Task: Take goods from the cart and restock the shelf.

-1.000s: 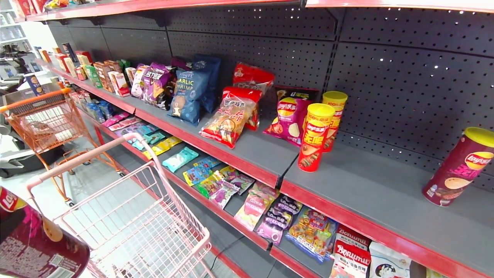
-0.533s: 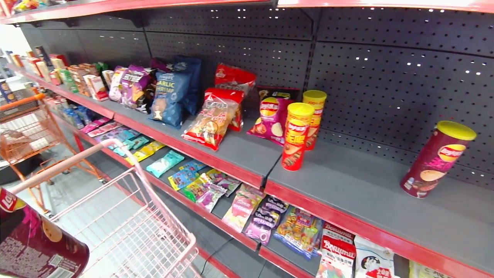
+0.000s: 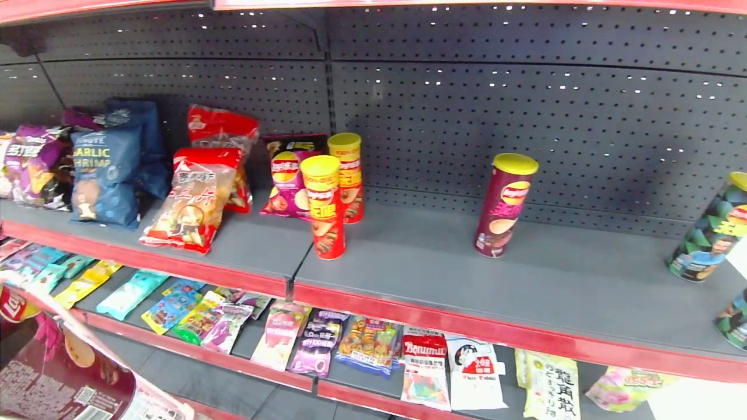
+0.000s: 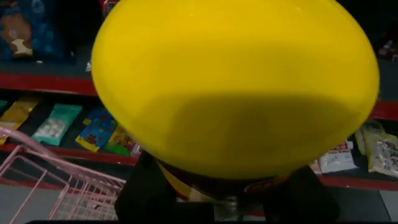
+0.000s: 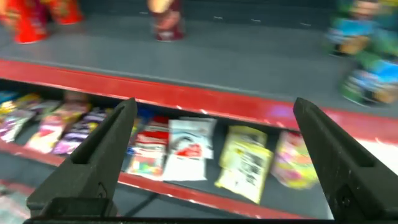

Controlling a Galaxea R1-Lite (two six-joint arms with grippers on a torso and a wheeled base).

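- Fingers of the left gripper (image 4: 221, 198) are clamped on a maroon chip can (image 3: 52, 373), held low at the robot's left. Its yellow lid faces the wrist camera.
- Beside it, the right gripper (image 5: 211, 155) points at the shelf's red front edge, fingers spread wide with nothing between them.
- One pink cart (image 4: 74, 186) stands just under the held can, in front of the lower tiers.
- On the grey middle tier of the shelf (image 3: 554, 274), two red cans (image 3: 324, 210) with yellow lids stand upright, one behind the other.
- One shelved maroon can (image 3: 505, 204) stands alone, well apart to their right.
- Two green-patterned cans (image 3: 709, 233) sit at the far right edge.
- Two red snack bags (image 3: 192, 201) lean left of the red cans.
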